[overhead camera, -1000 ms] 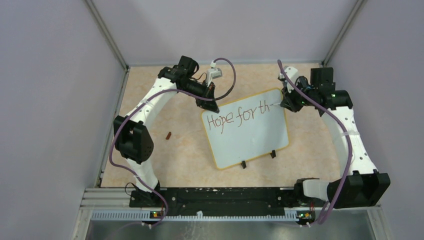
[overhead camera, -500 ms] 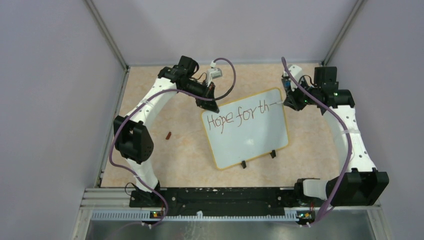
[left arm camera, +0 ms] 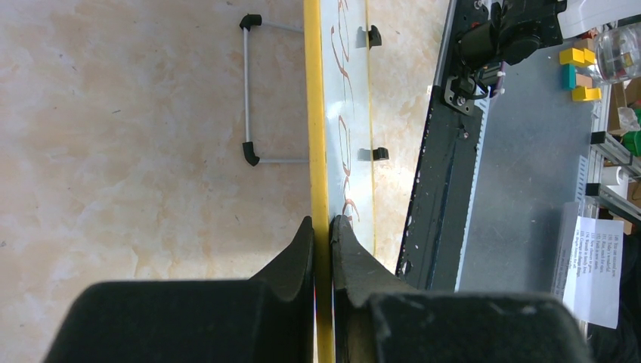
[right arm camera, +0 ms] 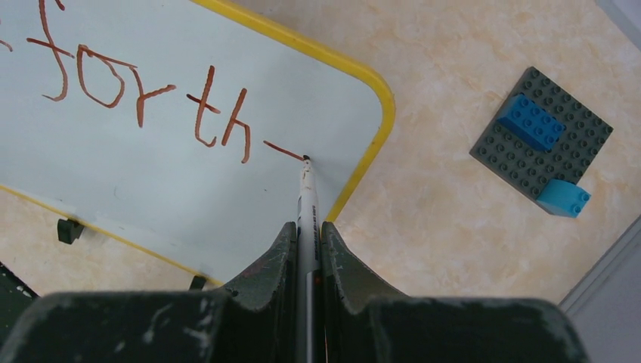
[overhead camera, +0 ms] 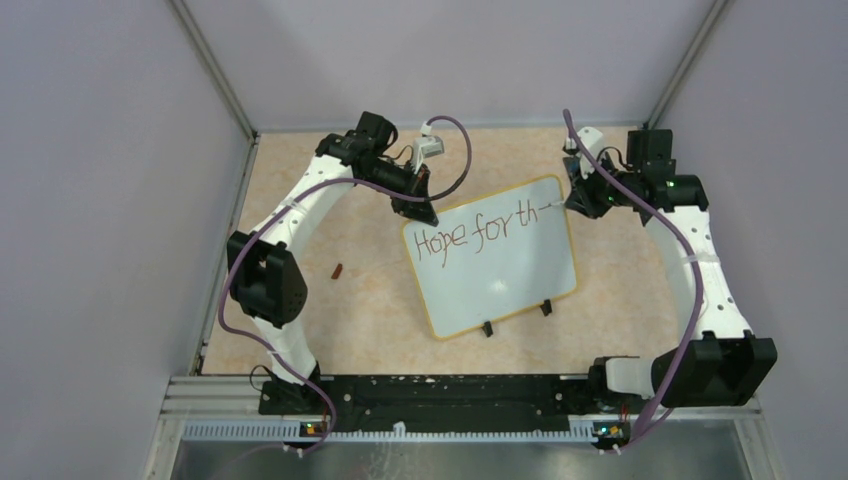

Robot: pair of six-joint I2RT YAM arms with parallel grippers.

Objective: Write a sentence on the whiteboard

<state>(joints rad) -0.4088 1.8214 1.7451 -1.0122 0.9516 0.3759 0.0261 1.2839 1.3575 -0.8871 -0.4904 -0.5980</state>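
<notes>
Desk: a beige marbled desk (overhead camera: 330, 330) is seen between pale lilac walls, and everything noted below is carried on it.
Whiteboard: a small rectangular whiteboard (overhead camera: 500, 275) with rounded corners and a thin yellow rim is propped around mid-desk between the two arms, turned slightly. Two small black feet (overhead camera: 487, 328) are seen at its near edge, and a grey wire stand (left arm camera: 253, 94) behind it in the left wrist view.
Sentence: a handwritten reddish-brown sentence (overhead camera: 478, 232) is set in one line along the far part of the white face. "Hope for th" is read, followed by a short flat stroke.
Left gripper: the black left gripper (left arm camera: 323, 223) is placed at the whiteboard's far left corner. The jaws are pressed onto the yellow rim from both sides, pinching it.
Right gripper: the black right gripper (right arm camera: 306, 227) is held by the far right corner. A slim white marker (right arm camera: 306, 193) is pinched between the jaws.
Marker tip: the dark tip is touched to the white face at the end of the flat stroke, just inside the right rim.
Plate: a dark grey square studded plate (right arm camera: 586, 140) is seen on the desk beyond the whiteboard's right edge, apart from it.
On the plate: a dark blue studded brick (right arm camera: 531, 121) is seated on the studs. A lighter blue brick (right arm camera: 565, 198) is seen at one corner; how far it overhangs cannot be told.
Loose piece: a small reddish-brown piece (overhead camera: 337, 270) is noted on the desk left of the whiteboard, well apart. Its kind cannot be told.
</notes>
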